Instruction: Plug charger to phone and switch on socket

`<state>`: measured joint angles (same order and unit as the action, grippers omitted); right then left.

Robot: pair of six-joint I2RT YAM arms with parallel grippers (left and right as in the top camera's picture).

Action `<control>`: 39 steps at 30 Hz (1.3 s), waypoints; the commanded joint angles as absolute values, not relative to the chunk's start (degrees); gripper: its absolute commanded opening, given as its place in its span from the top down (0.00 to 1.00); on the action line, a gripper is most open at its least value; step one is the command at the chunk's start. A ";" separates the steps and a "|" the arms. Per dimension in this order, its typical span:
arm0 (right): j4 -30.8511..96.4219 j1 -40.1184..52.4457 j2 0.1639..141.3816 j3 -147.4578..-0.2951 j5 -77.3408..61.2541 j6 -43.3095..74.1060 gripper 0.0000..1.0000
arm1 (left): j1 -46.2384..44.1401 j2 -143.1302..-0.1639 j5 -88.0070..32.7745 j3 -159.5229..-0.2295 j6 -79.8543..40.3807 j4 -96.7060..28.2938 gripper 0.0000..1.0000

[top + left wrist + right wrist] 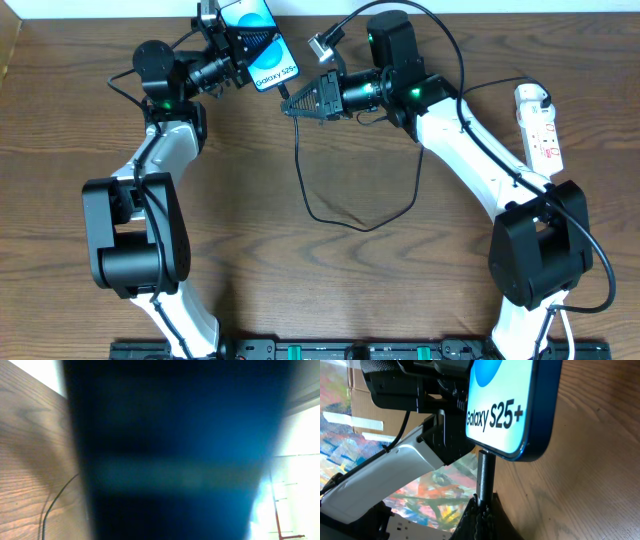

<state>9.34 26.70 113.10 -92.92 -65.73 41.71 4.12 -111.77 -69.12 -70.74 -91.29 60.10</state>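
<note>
Left fingers: my left fingers point(228, 47) are closed on the phone point(262, 45), holding it up off the desk point(300, 290) with the lit screen facing up. My own wrist view shows mostly blurred blue glass.
Right fingers: my right fingers point(482, 519) are pinched narrow on the plug end of the charger point(485, 475). Its tip stands straight out ahead of them.
Phone: just ahead of my right fingertips, with its short lower edge turned towards them. The plug tip meets that edge, but I cannot tell whether it is seated.
Charger cable: it hangs loose behind my right fingers and loops on the desk below them.
Socket: the socket point(540, 125) lies flat on the desk, well apart from both sets of fingers, back beside my right arm.
Handling, phone: I judge it light, rigid, slick-sided and breakable at the glass. It is best held across the long edges, leaving the port end free.
Handling, charger: the cable is thin and limp and won't push. The stiff plug body is the only useful hold, and it must go in square because the tip could bend.
Surface: brown wood-grain, flat and matt.
Room: a pale wall runs beyond the desk's far edge. There is bright painted clutter and a cardboard box point(362, 415) behind the phone.
</note>
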 commanded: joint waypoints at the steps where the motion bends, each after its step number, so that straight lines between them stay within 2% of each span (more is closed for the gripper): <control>1: 8.51 26.55 113.19 -93.03 -62.22 42.19 0.99 | 3.66 -111.44 -74.19 -71.85 -89.86 60.99 0.93; 12: 9.30 26.57 113.19 -93.03 -62.08 42.06 0.98 | 3.75 -111.44 -74.37 -71.85 -89.86 60.97 0.93; 14: 11.97 26.55 113.19 -93.03 -62.11 40.47 0.89 | 4.19 -111.44 -74.39 -71.85 -89.86 60.97 0.93; 19: 16.69 26.50 113.19 -93.03 -62.72 36.73 0.79 | 5.48 -111.44 -75.09 -71.85 -89.84 60.95 0.93; 21: 16.49 26.04 113.16 -93.03 -64.93 36.16 0.71 | 6.00 -111.44 -75.90 -71.83 -89.62 60.75 0.93; 26: 16.82 22.59 113.16 -93.03 -68.84 35.03 0.64 | 6.26 -111.44 -79.88 -71.83 -85.82 59.68 0.93; 30: 21.52 18.00 113.16 -93.03 -67.20 31.22 0.59 | 6.20 -111.44 -85.73 -71.83 -76.01 48.66 0.93; 35: 37.23 14.48 113.16 -93.03 -51.90 21.02 0.58 | 6.02 -111.44 -89.17 -71.77 -59.92 30.28 0.93; 39: 41.98 14.20 113.16 -93.03 -44.53 17.65 0.59 | 5.34 -111.46 -88.86 -71.72 -53.82 24.86 0.93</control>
